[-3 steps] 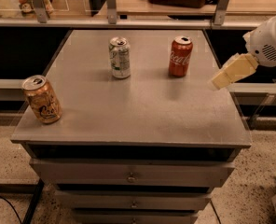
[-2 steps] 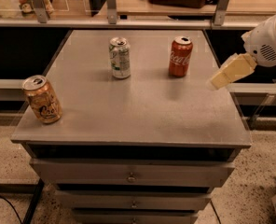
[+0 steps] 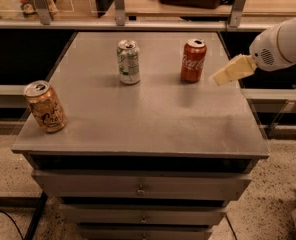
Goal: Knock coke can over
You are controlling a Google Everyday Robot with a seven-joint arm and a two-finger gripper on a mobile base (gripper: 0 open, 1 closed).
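Dim warm light; the hand [image 3: 221, 77] shows pale at right.

High front view, end effector [image 3: 218, 78] right

Only thing moving here: the robot's cream-coloured two-finger gripper [image 3: 222, 76], on its white rounded arm [image 3: 280, 44], is creeping toward 9 o'clock and a touch higher, closing the gap to the red aluminium coke can [image 3: 193, 60]. It's now hanging just beside the can at its 3 o'clock, not touching.
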